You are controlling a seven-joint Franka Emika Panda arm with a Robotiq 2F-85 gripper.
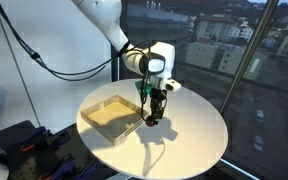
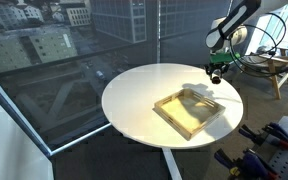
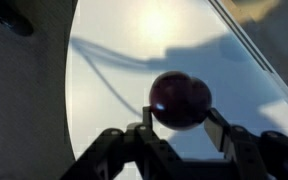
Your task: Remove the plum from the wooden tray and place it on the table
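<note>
In the wrist view the plum [image 3: 180, 99], dark reddish-brown and round, sits between the two fingers of my gripper [image 3: 181, 112], which is shut on it above the white table [image 3: 134, 60]. In both exterior views the gripper [image 1: 154, 112] [image 2: 215, 75] hangs just beyond the edge of the wooden tray [image 1: 111, 113] [image 2: 190, 110], over the bare table top [image 1: 184, 135] [image 2: 144, 95]. The plum shows as a small dark ball at the fingertips in the exterior views. The tray looks empty.
The round table stands next to large windows. Dark equipment [image 1: 19, 145] lies off the table at one side, and a wooden chair [image 2: 274, 68] stands behind the arm. The table edge [image 3: 69, 90] runs close by in the wrist view.
</note>
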